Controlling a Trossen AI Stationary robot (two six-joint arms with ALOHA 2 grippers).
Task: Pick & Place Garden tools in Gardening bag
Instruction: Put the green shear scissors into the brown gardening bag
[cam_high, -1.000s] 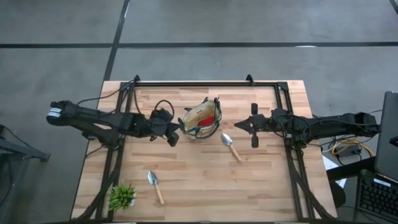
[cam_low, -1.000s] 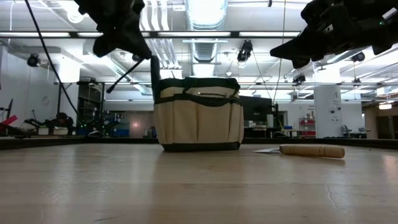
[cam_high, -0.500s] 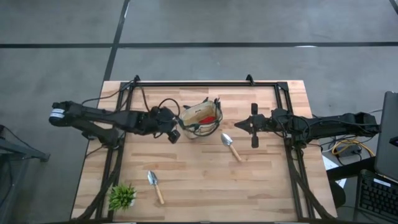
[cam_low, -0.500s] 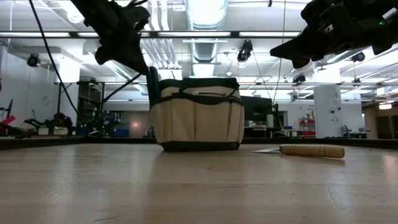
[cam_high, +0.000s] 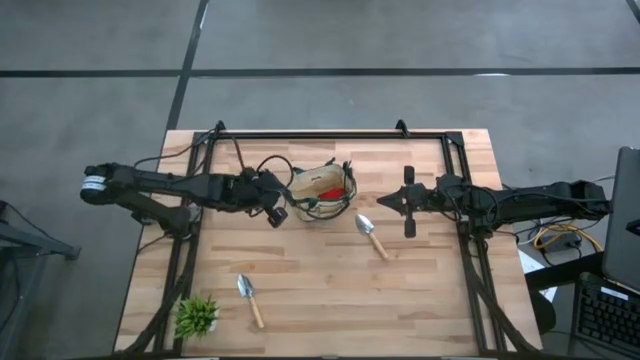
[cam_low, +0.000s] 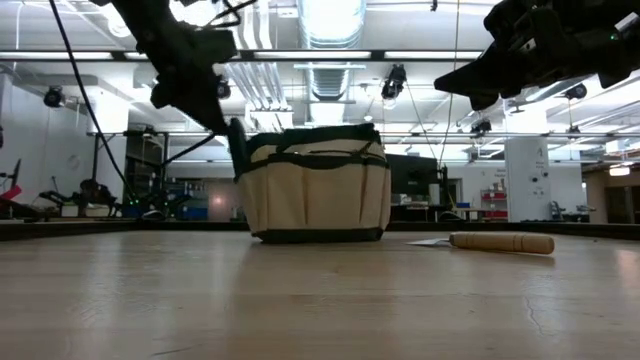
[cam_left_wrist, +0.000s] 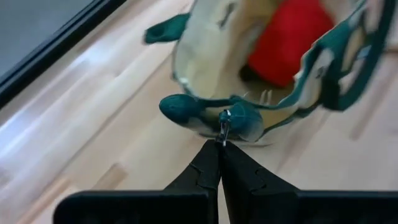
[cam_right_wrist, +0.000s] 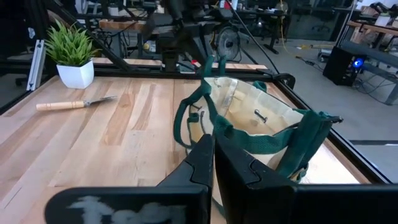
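**Left gripper pinches the tote's rim while two trowels lie on the table**

At the table's front left corner stands a small spiky green plant in a white pot (cam_high: 197, 316). Just to its right lies a silver-bladed trowel with a wooden handle (cam_high: 249, 298), flat on the light wooden tabletop (cam_high: 320, 290).

The left arm reaches in from the left edge, and the left gripper (cam_left_wrist: 221, 142) has its dark fingers pressed together on a small metal fitting at the green-trimmed rim of the tan fabric gardening bag (cam_high: 322, 190). The bag stands near the table's middle, towards the back, its left side pulled towards the gripper. Inside it shows a red glove-like item (cam_left_wrist: 289, 38).

Right of the bag, near its front corner, a second silver-bladed trowel with a wooden handle (cam_high: 372, 235) lies apart from it.

The right gripper (cam_high: 385, 203) hangs above the table to the right of the bag, fingers pressed together and holding nothing.
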